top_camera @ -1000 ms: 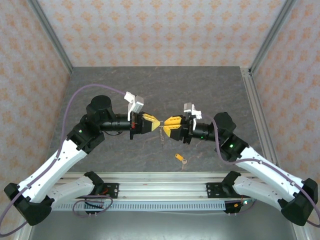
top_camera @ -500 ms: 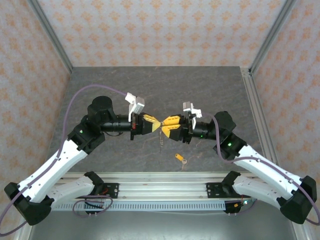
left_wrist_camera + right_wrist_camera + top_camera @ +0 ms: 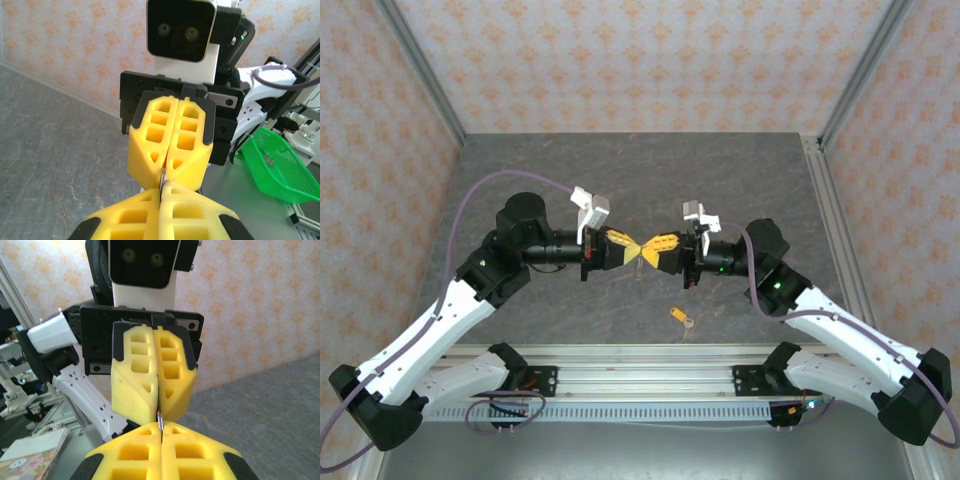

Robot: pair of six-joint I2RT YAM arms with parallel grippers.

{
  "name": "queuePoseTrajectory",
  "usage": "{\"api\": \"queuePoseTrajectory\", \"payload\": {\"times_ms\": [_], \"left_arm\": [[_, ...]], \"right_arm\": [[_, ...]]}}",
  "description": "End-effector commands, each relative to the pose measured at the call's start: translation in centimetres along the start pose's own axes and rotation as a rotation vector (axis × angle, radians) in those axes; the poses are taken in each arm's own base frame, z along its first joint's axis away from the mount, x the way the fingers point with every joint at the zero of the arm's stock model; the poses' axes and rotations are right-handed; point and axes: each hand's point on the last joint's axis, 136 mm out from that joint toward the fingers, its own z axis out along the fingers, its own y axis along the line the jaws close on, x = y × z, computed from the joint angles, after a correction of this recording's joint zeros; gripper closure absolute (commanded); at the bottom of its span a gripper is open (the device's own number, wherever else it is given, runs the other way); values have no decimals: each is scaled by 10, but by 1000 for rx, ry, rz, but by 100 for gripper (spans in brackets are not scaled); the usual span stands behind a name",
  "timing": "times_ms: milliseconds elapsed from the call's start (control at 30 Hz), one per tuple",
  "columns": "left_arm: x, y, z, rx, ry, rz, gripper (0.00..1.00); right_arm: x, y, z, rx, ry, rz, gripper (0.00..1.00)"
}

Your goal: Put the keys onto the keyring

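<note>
Above the middle of the table my left gripper (image 3: 634, 248) and right gripper (image 3: 651, 248) meet tip to tip, both shut. Between them sits the keyring (image 3: 163, 176), a thin silvery edge pinched in both pairs of yellow fingers. In the left wrist view my left gripper (image 3: 162, 189) is at the bottom and the right gripper (image 3: 173, 162) faces it. In the right wrist view the keyring (image 3: 160, 419) shows the same way between the right gripper (image 3: 161, 431) and the left gripper (image 3: 157, 407). One of the keys (image 3: 681, 316), yellow-headed, lies on the table near the front edge, below the right gripper.
The grey table (image 3: 550, 180) is walled by patterned panels, with an aluminium rail (image 3: 640, 350) along its near edge. A green basket (image 3: 275, 160) stands off the table beyond the right arm. A booklet (image 3: 25, 455) lies outside on the left.
The right gripper has closed onto the keyring and shifted slightly left and up against the left gripper's tips. The dangling bit under the tips still shows faintly. The key has stayed put.
</note>
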Motion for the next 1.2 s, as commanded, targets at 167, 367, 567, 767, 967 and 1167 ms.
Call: {"api": "queuePoseTrajectory", "payload": {"times_ms": [167,367,567,767,967,1167], "left_arm": [[4,0,-15,-106,58,79,80],[7,-1,-17,-107,86,94,72],[3,-12,-18,-63,80,115,73],[5,-18,-14,-1,105,106,79],[9,-23,-11,48,142,99,79],[11,-26,-10,70,150,101,79]], "right_arm": [[-7,13,0,-17,154,-78,100],[2,12,-3,-6,254,-86,100],[9,14,-4,-23,313,-88,100],[8,19,-2,-66,326,-96,100],[2,29,1,-131,310,-98,100],[0,30,2,-146,308,-89,100]]}}
